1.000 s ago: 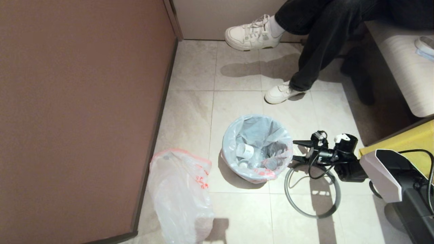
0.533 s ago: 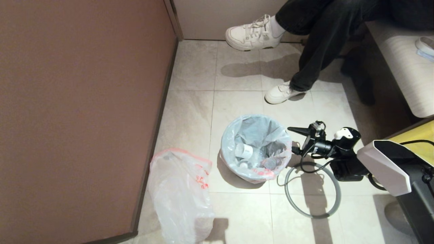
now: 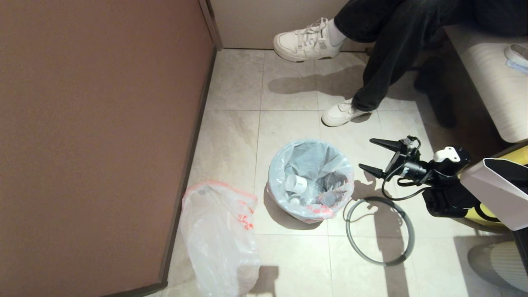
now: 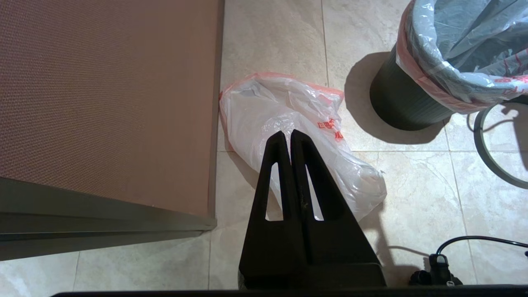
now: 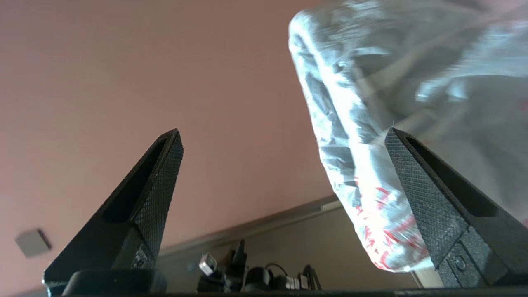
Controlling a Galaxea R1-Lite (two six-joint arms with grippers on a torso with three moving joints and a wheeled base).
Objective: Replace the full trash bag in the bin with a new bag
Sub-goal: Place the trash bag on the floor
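Observation:
The bin (image 4: 406, 109), a small dark tub, stands on the tiled floor with the full trash bag (image 3: 313, 165) still lining it, its pink-red edge folded over the top. A white cup (image 3: 296, 183) shows inside. The thin grey hoop (image 3: 413, 239) lies flat on the floor to the bin's right. My right gripper (image 3: 365, 153) hangs open and empty just right of the bin; in its wrist view the gripper (image 5: 284, 131) has the bag's film (image 5: 371, 123) close ahead. The new bag (image 3: 218, 235) lies crumpled by the brown wall. My left gripper (image 4: 287, 133) is shut and empty above this bag (image 4: 264, 111).
A seated person's legs and white shoes (image 3: 307, 39) (image 3: 340, 113) are just beyond the bin. A brown wall panel (image 3: 95, 144) runs along the left. A pale bench (image 3: 491, 74) and a yellow surface (image 3: 520, 161) stand at the right.
My right gripper has drawn back from the bin's right side, rising and shifting right and farther out, open throughout. The hoop, both bags and the bin stay in place.

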